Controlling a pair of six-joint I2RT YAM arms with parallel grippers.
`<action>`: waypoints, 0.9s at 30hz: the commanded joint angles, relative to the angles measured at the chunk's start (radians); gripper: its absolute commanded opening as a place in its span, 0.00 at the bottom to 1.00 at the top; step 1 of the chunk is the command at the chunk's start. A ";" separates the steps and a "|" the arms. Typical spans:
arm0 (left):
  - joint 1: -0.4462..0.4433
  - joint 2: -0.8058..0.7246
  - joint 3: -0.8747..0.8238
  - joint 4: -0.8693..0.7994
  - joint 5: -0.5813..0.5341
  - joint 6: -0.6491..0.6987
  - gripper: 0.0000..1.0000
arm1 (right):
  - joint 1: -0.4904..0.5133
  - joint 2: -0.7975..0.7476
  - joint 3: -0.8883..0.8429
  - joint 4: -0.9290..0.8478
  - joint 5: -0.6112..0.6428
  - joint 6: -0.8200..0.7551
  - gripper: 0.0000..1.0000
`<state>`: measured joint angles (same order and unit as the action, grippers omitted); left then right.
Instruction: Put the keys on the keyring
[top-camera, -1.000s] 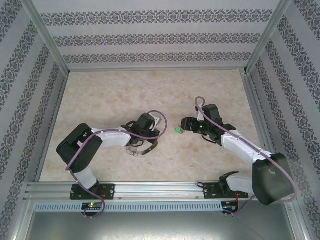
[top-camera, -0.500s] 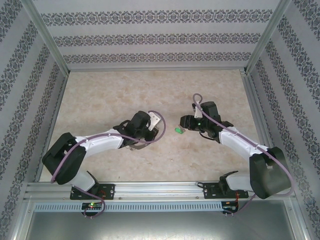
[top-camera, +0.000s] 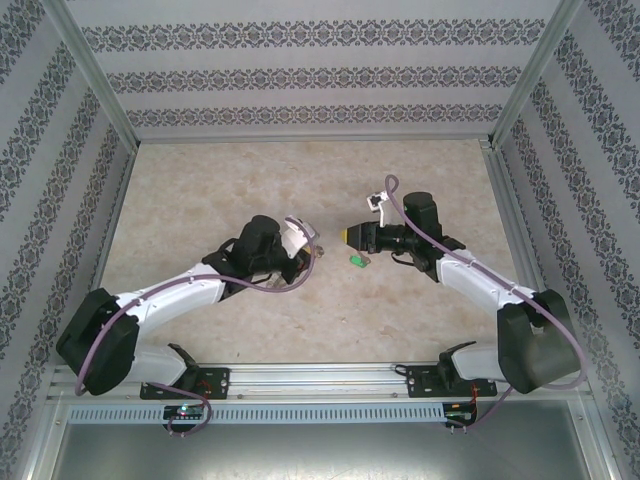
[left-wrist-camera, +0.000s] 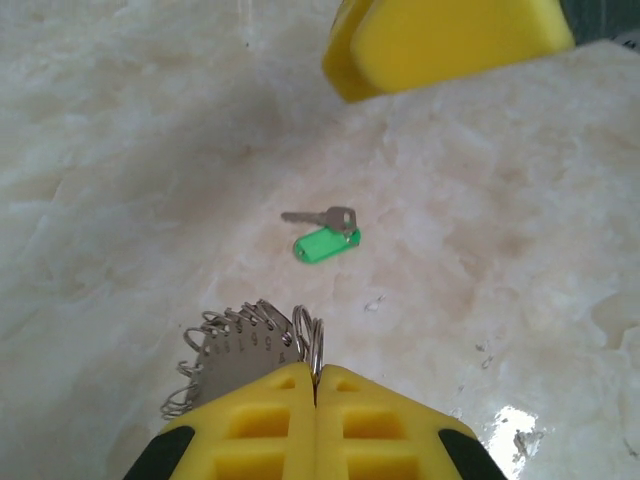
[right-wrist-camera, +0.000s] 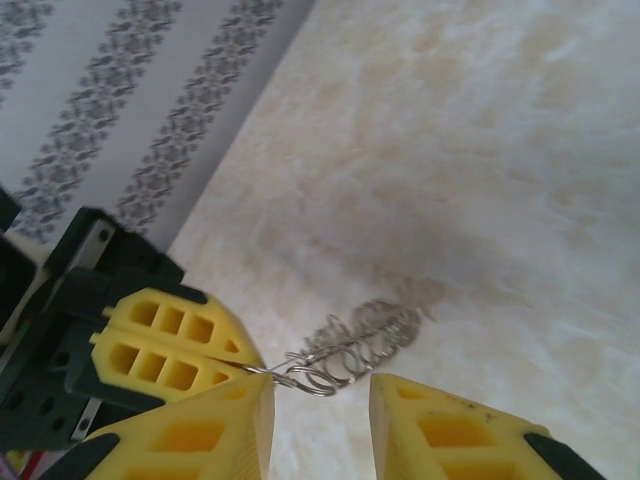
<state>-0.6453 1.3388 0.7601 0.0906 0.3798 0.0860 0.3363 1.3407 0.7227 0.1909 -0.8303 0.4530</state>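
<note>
Left wrist: left hand (left-wrist-camera: 316, 375) pinches keyring (left-wrist-camera: 235, 345), key (left-wrist-camera: 326, 240) lies ahead.

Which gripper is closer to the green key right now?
Right. The right gripper is just beyond the green key, toward the far wall. The left gripper, jaws shut on the keyring, sits farther off to the key's left.

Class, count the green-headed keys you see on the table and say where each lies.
1. The key lies flat on the table, ahead of the keyring clamped in the left gripper. Others could be hidden.
</note>
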 joint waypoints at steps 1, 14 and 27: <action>0.024 -0.024 0.051 0.018 0.082 0.031 0.00 | 0.000 0.027 0.038 0.124 -0.138 0.010 0.31; 0.066 -0.003 0.116 0.022 0.147 0.022 0.00 | 0.058 0.081 0.047 0.190 -0.143 0.045 0.29; 0.072 0.009 0.135 0.010 0.194 0.008 0.00 | 0.083 0.113 0.066 0.213 -0.173 0.054 0.29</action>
<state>-0.5861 1.3426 0.8497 0.0822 0.5289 0.0940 0.4084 1.4429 0.7597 0.3649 -0.9627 0.5026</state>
